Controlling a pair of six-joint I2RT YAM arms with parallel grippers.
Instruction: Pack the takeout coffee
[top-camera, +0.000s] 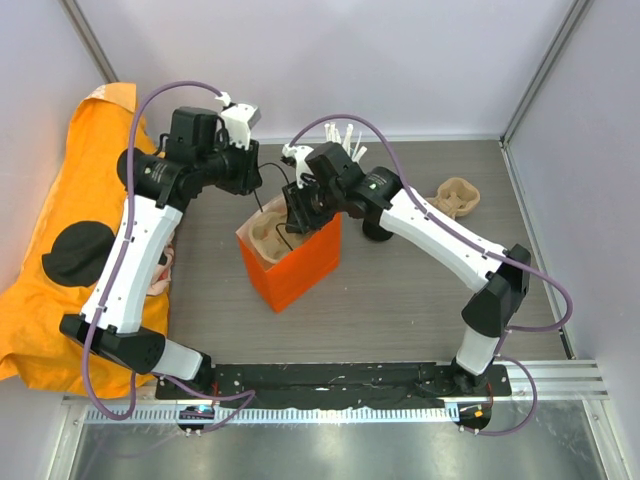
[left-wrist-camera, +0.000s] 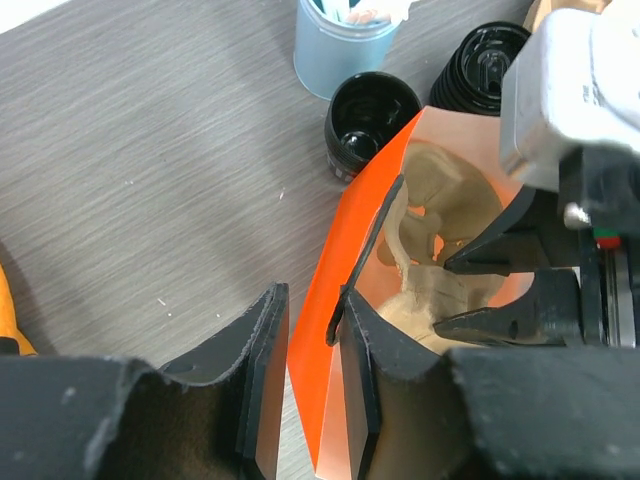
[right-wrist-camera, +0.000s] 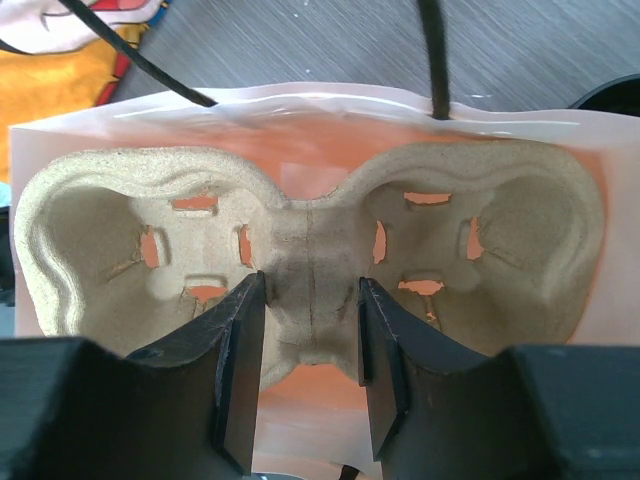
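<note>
**Tight fit at the bag mouth: snags and a tip-over are the dangers**

The right tool (right-wrist-camera: 310, 345) is gripping the pulp cup carrier (right-wrist-camera: 310, 235) by its narrow middle bridge, one finger pressing on each side. It is holding the carrier in the mouth of the orange bag (top-camera: 295, 265). The left tool (left-wrist-camera: 312, 365) is standing narrow, part open around one black handle cord of the bag, above the rim.

The carrier is spanning almost the full width of the bag. If it is tilting on the way down, either end could be catching on the rim, crumpling the wall or dragging the bag over on the tabletop (top-camera: 400, 300). The black handle cords (right-wrist-camera: 432, 50) are hanging across the bag's opening and could be hooking a cup well. If the thin wall is slipping out of the left tool, the mouth will be folding inward. Both tools are working close together above the bag, so any sideways correction is risking a knock between them.
</note>
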